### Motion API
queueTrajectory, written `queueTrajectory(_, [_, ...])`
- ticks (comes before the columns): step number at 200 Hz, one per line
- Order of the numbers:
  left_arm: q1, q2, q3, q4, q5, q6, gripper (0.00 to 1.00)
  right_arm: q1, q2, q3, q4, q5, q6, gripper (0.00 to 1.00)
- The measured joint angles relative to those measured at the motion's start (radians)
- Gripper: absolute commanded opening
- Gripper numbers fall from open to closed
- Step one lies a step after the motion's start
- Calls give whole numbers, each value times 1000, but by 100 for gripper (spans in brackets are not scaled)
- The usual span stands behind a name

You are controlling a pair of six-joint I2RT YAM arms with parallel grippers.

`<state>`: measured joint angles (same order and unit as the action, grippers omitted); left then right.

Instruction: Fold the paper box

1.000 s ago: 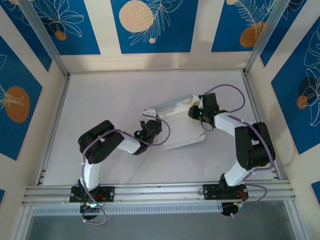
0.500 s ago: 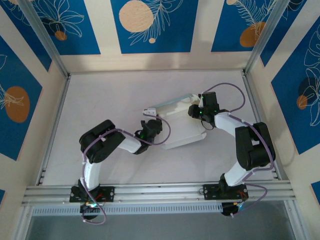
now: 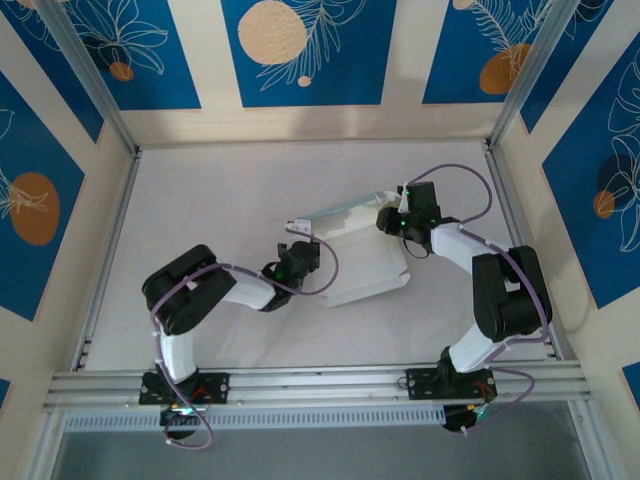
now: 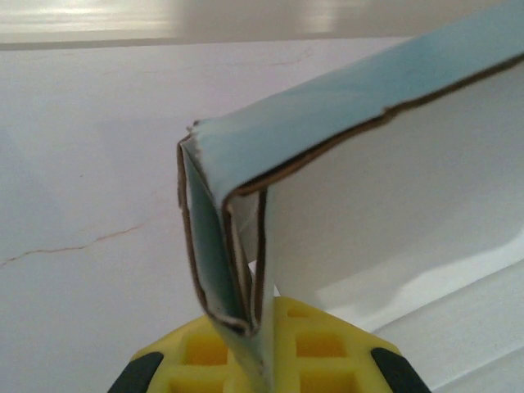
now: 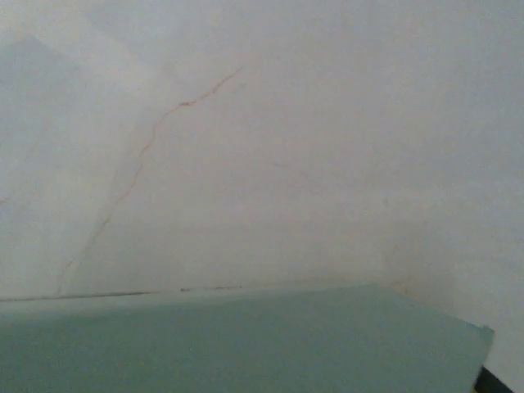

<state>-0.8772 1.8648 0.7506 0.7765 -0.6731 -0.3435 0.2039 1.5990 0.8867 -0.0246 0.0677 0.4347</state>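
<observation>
We are looking at the thin white and pale grey-green card paper box [image 3: 365, 262], which is lying partly folded near the middle of the plain white table [image 3: 200, 200], between our two arms. Our left gripper [image 3: 300, 243] is reaching in at the box's left edge, and its jaws are pressing together on a doubled-over corner flap [image 4: 221, 237]. From the left wrist we are seeing that flap rising out of the yellow gridded pads [image 4: 315, 360]. Our right gripper [image 3: 388, 218] is sitting at the box's far right corner, touching or just beside the card. From the right wrist a pale green panel [image 5: 246, 340] is crossing the bottom edge, and those jaws are standing partly open, but we cannot tell whether they are gripping anything.
</observation>
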Motion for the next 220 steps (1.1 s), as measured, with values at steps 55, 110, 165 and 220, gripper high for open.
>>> queueTrajectory(55, [-29, -35, -8, -47, -31, 93, 0, -3, -83, -60, -26, -35, 29, 41])
queueTrajectory(110, [-43, -58, -8, -53, -69, 170, 0, -3, -105, -74, -40, -41, 26, 40])
queueTrajectory(165, [-52, -58, -8, -62, -80, 217, 0, 3, -31, -73, -43, -42, 30, 39])
queueTrajectory(220, [-53, -58, -8, -69, -80, 223, 0, 25, -1, -51, -31, -42, 53, 37])
